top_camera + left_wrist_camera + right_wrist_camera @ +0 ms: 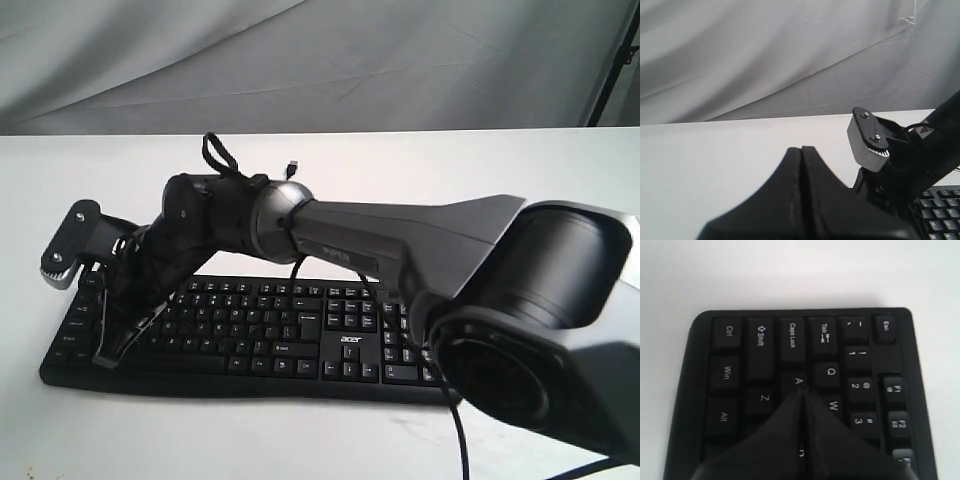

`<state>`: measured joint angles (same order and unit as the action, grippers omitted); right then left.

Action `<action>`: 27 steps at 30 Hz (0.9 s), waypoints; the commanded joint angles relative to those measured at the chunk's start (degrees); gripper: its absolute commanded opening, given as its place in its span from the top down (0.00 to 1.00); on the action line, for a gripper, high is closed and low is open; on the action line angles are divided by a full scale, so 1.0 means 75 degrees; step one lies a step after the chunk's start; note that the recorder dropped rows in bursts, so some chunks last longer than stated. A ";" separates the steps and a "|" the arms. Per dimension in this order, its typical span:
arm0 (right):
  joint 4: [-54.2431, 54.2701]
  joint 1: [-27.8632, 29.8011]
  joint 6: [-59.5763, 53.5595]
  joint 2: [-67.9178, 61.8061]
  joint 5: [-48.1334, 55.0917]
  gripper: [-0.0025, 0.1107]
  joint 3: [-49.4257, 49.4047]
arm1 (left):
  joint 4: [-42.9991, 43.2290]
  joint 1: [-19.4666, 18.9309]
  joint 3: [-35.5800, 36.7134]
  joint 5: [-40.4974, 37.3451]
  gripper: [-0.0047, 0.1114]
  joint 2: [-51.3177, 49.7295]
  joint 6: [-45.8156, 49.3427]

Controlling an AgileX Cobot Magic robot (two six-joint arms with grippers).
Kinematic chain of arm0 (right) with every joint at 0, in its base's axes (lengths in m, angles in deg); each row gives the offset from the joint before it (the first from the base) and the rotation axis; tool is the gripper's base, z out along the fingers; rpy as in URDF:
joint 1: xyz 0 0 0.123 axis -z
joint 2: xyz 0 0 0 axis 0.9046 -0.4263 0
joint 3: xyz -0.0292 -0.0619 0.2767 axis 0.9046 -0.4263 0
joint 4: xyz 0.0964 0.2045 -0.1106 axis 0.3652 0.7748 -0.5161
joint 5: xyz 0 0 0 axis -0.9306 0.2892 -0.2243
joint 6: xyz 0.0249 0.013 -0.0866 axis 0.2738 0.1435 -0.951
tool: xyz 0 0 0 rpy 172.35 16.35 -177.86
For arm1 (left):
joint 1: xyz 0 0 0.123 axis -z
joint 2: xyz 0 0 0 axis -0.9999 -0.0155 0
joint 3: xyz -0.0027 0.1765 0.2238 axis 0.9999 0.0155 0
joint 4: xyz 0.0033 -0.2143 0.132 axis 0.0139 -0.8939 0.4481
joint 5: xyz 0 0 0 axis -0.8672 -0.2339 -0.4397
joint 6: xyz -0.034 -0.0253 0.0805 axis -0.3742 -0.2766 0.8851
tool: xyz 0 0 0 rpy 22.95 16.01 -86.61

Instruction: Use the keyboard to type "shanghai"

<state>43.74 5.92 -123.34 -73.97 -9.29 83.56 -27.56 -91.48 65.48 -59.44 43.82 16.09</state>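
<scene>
The black keyboard (250, 340) with a white "acer" logo lies along the front of the white table (480, 160). My right arm reaches across it to its left end. The right gripper (105, 358) is shut and empty, pointing down at the left keys. In the right wrist view the right gripper (802, 390) has its tip at the edge of the A key (796, 376), beside W (834, 404) and Z (765, 398); whether it touches is unclear. The left gripper (801, 148) is shut and empty above bare table, with a keyboard corner (940, 212) beside it. It is outside the exterior view.
The right arm's grey forearm (400, 235) and large joint housing (540, 300) hang over the keyboard's right half and number pad. A thin black cable with its plug (292, 162) hangs from the right arm's wrist. Grey cloth (300, 60) backs the table.
</scene>
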 commanded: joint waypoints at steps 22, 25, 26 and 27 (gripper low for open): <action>0.1349 0.0466 -0.1070 0.2059 -0.1648 0.98 -0.3728 | 0.0000 0.0049 0.0013 0.0046 0.96 0.0019 -0.0021; 0.1349 0.0466 -0.1088 0.2031 -0.1713 0.98 -0.3728 | 0.0000 0.0049 0.0013 0.0046 0.96 0.0019 -0.0021; 0.1349 0.0466 -0.1088 0.2007 -0.1709 0.98 -0.3728 | 0.0000 0.0049 0.0013 0.0046 0.96 0.0019 -0.0021; 0.1381 0.0466 -0.1088 0.2011 -0.1709 0.98 -0.3728 | 0.0000 0.0049 0.0013 0.0046 0.96 0.0019 -0.0021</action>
<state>53.56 9.41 -131.16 -58.90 -21.28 55.92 -27.56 -91.48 65.48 -59.44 43.82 16.09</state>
